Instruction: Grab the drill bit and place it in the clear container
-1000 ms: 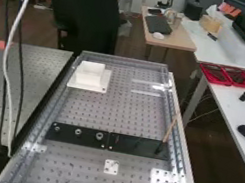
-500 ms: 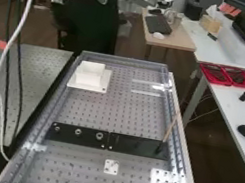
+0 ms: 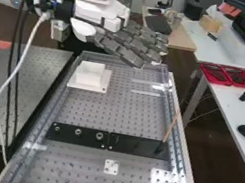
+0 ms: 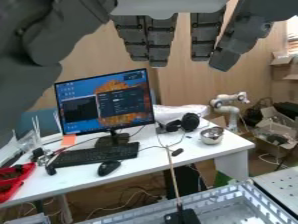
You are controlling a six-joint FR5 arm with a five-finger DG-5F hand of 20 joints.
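Well, open, straight fingers [image 3: 123,50] near a perforated bench [image 3: 119,114], white desk [image 3: 229,101] alongside.

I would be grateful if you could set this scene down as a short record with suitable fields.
hand: open, above the far end of the perforated bench, holding nothing; hand at
thin rod: standing with a slight lean at the right end of the black strip in the high view
black strip: lies across the bench
white box: on a white base plate, far left on the bench
task state: rod not yet grasped
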